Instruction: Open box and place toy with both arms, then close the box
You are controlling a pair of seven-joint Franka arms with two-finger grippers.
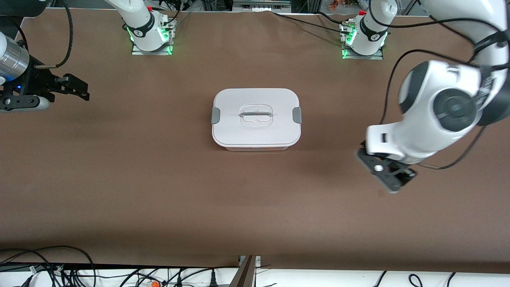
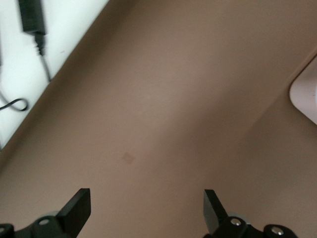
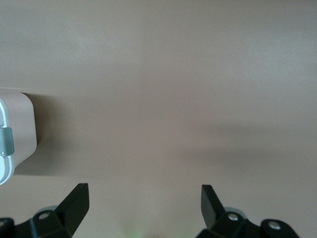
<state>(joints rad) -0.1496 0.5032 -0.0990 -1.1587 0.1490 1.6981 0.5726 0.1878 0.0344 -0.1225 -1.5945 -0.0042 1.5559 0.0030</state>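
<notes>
Brown bench (image 1: 119, 191) carries the closed white box (image 1: 256, 118) at its middle; no toy shows. Left claw (image 2: 147, 210) and right claw (image 3: 144, 208) hover spread over bare bench at opposite ends, fitting either start or finish.

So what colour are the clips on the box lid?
Grey clips on the white box, clearest in the front view.

White rounded-rectangular box (image 1: 256, 119) at the table's centre, resting flat and upright. Its lid is on; a grey latch sits at each short end, and a recessed handle lies across the lid's middle.
</notes>
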